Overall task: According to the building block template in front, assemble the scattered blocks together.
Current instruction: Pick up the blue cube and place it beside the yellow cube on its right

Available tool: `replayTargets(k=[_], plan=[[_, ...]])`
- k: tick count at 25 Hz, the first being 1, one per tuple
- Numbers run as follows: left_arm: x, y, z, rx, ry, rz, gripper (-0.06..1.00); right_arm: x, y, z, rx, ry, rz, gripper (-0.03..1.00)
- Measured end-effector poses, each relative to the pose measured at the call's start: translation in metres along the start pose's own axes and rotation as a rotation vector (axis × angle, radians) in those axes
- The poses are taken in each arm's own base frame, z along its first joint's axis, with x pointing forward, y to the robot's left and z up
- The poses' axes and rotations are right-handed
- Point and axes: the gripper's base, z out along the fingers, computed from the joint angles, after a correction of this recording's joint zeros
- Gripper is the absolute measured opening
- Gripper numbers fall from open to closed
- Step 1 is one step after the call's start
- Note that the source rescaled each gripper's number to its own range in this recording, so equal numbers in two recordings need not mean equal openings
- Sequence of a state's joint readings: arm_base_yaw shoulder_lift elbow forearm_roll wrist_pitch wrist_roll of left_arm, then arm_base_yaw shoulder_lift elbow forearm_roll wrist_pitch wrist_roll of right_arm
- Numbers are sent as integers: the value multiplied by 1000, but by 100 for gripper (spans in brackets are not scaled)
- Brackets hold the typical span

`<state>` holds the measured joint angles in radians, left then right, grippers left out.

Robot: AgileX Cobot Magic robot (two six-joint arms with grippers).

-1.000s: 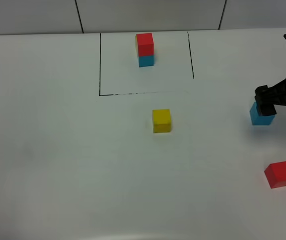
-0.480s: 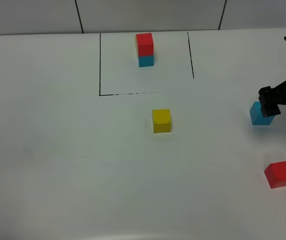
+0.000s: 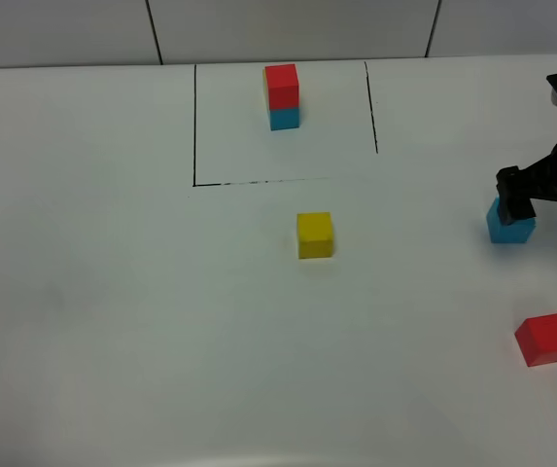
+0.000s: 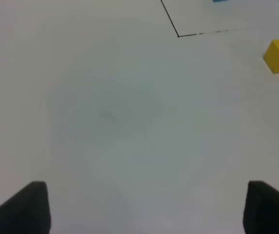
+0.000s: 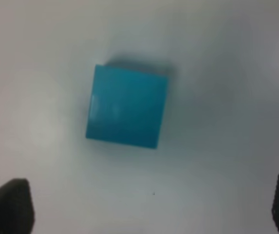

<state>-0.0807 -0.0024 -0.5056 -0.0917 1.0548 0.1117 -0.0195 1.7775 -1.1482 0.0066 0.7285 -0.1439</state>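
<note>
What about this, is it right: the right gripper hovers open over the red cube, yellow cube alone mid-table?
No: the right wrist view shows the right gripper hovering open over the cyan-blue cube, not the red cube. The yellow cube is alone mid-table.

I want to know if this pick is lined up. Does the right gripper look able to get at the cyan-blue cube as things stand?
Probably yes. The right gripper hangs open just above the cyan-blue cube, which looks narrower than the jaw gap, and nothing stands in the way.
</note>
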Motion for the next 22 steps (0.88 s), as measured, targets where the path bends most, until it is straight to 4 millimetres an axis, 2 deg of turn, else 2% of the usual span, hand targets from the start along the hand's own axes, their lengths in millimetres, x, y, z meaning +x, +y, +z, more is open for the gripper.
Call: replayTargets(k=[6,9,17,19,22], plan=[[0,0,0,0,0,0,89,-21,-3,18,-5,8,-11,98],[0,0,0,0,0,0,89,-29,-4,34,-16,32,-9,98],[0,0,0,0,0,0,89,-32,-4,64,-31,84,-4,93],[0,0,0,0,0,0,89,-31,-4,67,-33,92,-2,87],[0,0,0,0,0,0,89,-30,-3,71,-36,106,12,68]])
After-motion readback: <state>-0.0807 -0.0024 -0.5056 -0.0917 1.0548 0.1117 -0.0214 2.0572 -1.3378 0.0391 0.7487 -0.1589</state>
